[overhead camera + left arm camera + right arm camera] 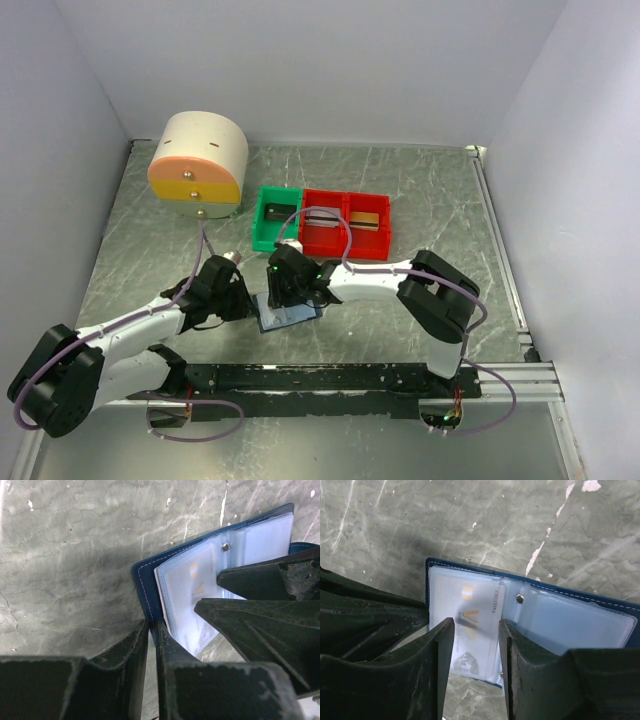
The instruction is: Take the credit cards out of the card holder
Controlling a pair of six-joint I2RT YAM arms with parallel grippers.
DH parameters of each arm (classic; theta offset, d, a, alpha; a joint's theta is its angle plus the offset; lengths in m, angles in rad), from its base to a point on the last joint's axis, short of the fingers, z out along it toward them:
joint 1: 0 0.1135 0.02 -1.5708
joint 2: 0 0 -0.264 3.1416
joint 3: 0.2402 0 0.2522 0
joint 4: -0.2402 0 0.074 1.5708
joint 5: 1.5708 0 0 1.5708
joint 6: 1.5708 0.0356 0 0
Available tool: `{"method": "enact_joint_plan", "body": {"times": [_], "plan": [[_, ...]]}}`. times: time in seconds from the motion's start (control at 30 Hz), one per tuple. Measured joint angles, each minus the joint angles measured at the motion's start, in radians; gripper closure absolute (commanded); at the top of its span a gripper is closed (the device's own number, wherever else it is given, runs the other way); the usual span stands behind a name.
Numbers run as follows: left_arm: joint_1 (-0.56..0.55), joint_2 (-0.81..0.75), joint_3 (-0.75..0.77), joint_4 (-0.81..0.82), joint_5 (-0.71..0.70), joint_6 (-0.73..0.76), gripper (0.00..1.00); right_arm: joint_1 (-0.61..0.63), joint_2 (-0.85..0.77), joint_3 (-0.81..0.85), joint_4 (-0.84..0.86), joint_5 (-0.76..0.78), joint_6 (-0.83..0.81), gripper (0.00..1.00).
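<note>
The jaws of your right gripper stand apart, with a clear gap between them. In that gap you can see one credit card. It is pale with gold marks. It sits inside a clear pocket of the card holder. Both tips of these jaws are over the lower part of the card, one on each side of it. You cannot tell if the tips touch the pocket.

The card holder lies open on the table, with its blue cover down and its clear pockets up. A small metal snap is just past the right-hand tip. Another pocket spreads out beyond it.

The jaws of your left gripper are almost together. They are clamped on the blue edge of the card holder, near one corner. From these jaws the holder runs up and away to the right. There the dark fingers of the right gripper reach in over the pockets.
</note>
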Motion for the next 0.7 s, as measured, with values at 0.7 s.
{"method": "enact_joint_plan", "body": {"times": [0.7], "plan": [[-0.003,-0.106,0.020,-0.076,-0.026,-0.001,0.71,-0.023,0.027,-0.012,0.083,-0.051,0.017,0.64]]}}
